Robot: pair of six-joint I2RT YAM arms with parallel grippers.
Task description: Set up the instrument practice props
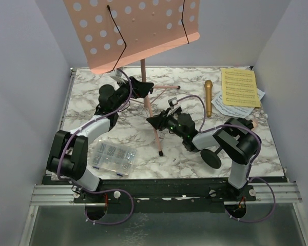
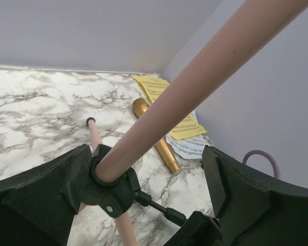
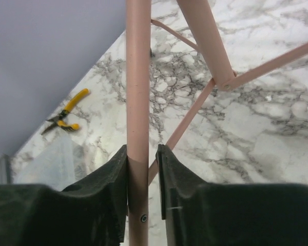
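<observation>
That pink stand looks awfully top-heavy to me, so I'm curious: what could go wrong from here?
1. The pink music stand is tall with a wide desk on top, and the left gripper is wide open around its pole, so it might tip.
2. The right gripper sits around one leg; a tug there could drag the stand sideways.
3. The gold microphone lies near the legs and could be knocked and roll.

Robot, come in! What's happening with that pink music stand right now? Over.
Left gripper open, straddling the pole. Right gripper close around a leg, grip unclear. Pink music rack standing. Gold microphone lying flat, clear of it.
</observation>
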